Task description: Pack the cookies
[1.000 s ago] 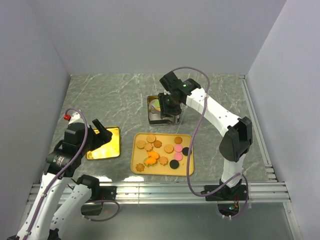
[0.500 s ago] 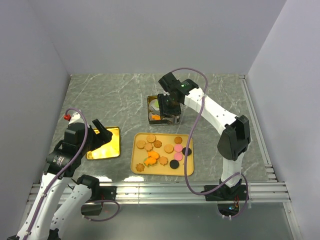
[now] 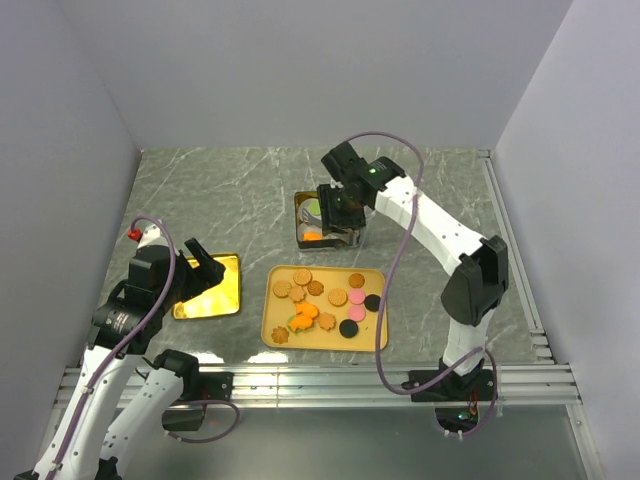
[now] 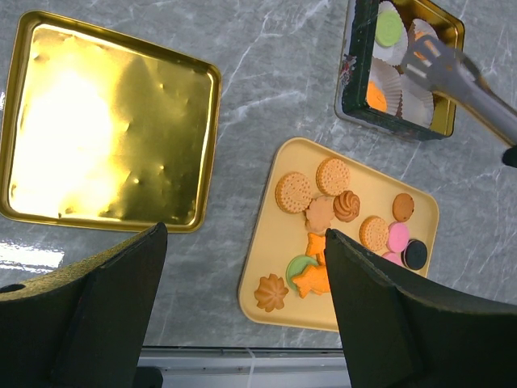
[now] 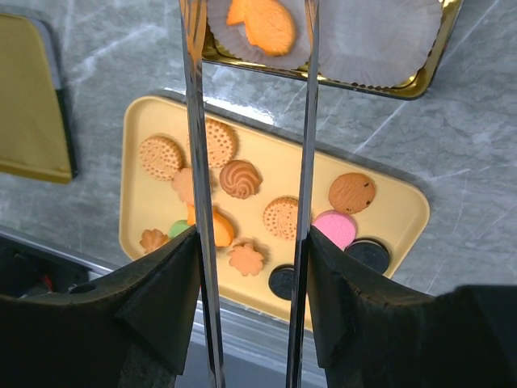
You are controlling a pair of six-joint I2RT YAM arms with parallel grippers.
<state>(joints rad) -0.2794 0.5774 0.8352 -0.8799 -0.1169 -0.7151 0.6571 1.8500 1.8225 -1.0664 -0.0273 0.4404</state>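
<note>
Several cookies [image 3: 337, 297] lie on a yellow tray [image 3: 275, 336], brown, orange, pink, green and black; they also show in the left wrist view [image 4: 333, 175] and the right wrist view [image 5: 240, 178]. A gold tin [image 3: 300, 222] behind the tray holds white paper cups [image 5: 376, 32]. One cup holds an orange cookie [image 5: 262, 24], another a green cookie [image 4: 388, 28]. My right gripper [image 5: 252, 238] hovers over the tin, open, with long metal tongs [image 5: 196, 121] along its fingers, blades apart and empty. My left gripper [image 4: 244, 234] is open and empty, high above the table's left side.
A gold lid [image 3: 210, 290] lies flat to the left of the tray, below my left gripper [image 3: 203, 260]. Grey walls close in the marble table on three sides. A metal rail [image 3: 330, 385] runs along the near edge.
An orange cookie now lies in a paper cup in the tin, where none showed a second ago. The right arm shifted slightly over the tin. The left arm has not moved.
</note>
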